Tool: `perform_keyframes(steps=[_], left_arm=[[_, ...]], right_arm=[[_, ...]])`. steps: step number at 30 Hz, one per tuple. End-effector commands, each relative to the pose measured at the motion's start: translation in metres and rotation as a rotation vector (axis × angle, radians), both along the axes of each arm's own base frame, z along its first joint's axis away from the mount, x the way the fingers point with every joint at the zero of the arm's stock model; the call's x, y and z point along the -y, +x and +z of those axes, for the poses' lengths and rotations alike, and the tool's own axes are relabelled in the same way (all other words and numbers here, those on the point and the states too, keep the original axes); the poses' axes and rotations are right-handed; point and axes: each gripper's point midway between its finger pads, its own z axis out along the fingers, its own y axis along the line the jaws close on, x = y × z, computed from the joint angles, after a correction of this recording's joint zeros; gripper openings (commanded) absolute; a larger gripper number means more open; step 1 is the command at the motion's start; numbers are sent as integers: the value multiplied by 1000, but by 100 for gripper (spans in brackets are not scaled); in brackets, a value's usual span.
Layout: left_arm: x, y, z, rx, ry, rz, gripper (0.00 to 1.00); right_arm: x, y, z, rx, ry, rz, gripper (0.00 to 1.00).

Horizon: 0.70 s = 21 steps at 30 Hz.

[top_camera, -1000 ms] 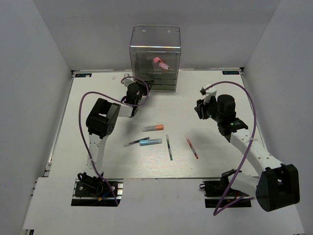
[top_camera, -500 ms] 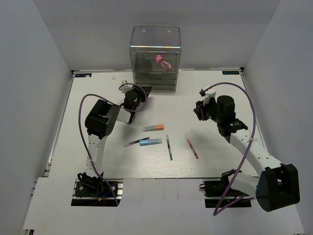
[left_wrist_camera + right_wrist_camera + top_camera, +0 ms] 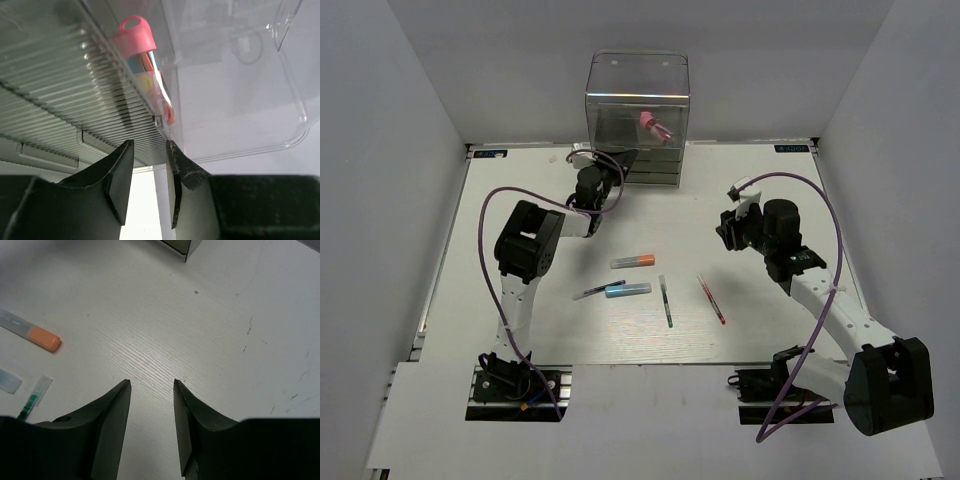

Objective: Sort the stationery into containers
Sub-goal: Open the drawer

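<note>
Evidently the left gripper (image 3: 149,145) sits at the drawers of the clear box (image 3: 638,75), jaws partly apart and empty, the pink-red tube (image 3: 142,65) lying inside just above and beyond its tips, likely because it belongs there. The orange-and-grey marker (image 3: 633,261) waits mid-table, off to the left of the right gripper (image 3: 151,382), whose jaws stand half apart over the tabletop (image 3: 225,315), holding nothing
</note>
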Motion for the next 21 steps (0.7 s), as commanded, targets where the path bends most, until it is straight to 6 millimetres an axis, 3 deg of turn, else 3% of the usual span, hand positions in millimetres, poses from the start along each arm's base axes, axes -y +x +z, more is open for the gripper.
perform_keyframes(steps=[1,8,10,16,17,20,21], left_arm=[[0,7,-1,-18,9,4,43],[0,-2,-2,-40,20,-16,44],[-2,-6,-15,-70,32,-16,47],[0,-1,-9,-58,27,-16,51],[0,-1,-19,-80,36,-16,51],[2,4,-10,-58,27,-16,51],[1,6,-17,-69,31,-6,51]], right_arm=[[0,6,17,71,12,3,46],[0,7,15,69,9,2,47],[0,7,14,69,8,4,47],[-2,10,15,67,8,5,47],[-1,10,14,64,7,4,47],[-1,10,14,67,2,4,47],[-1,10,13,65,3,2,47]])
